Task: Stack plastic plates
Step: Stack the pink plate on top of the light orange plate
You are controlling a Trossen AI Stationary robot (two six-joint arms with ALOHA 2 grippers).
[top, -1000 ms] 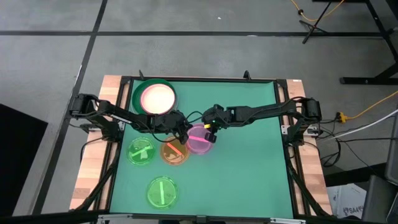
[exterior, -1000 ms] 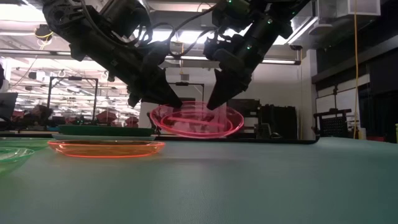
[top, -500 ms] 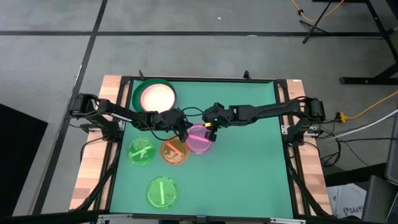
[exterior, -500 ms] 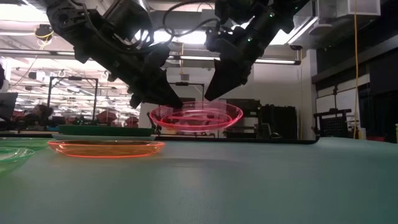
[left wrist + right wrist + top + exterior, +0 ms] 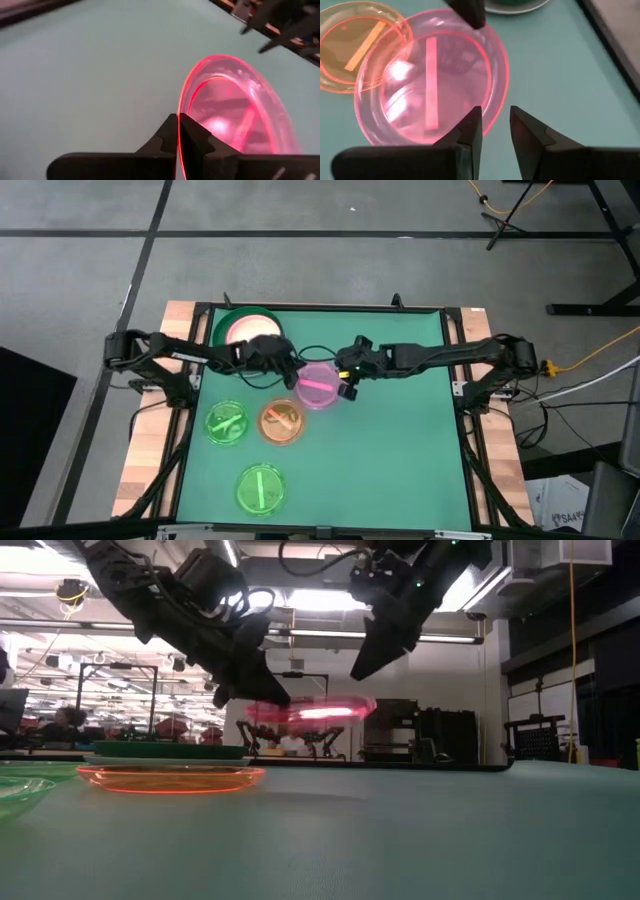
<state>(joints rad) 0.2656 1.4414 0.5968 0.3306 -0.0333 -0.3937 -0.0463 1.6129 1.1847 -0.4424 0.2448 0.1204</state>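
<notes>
pink plate aloft in left gripper, pink stick in it

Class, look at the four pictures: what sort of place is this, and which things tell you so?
Probably a robotics lab or workshop. Two robot arms work at a green table with a wooden edge; cables trail over the grey floor; the low view shows ceiling strip lights and equipment racks behind.

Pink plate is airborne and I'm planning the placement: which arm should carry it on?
Left. The left gripper is shut on the pink plate rim, lifted off the table; the right gripper is open, off it.
</notes>
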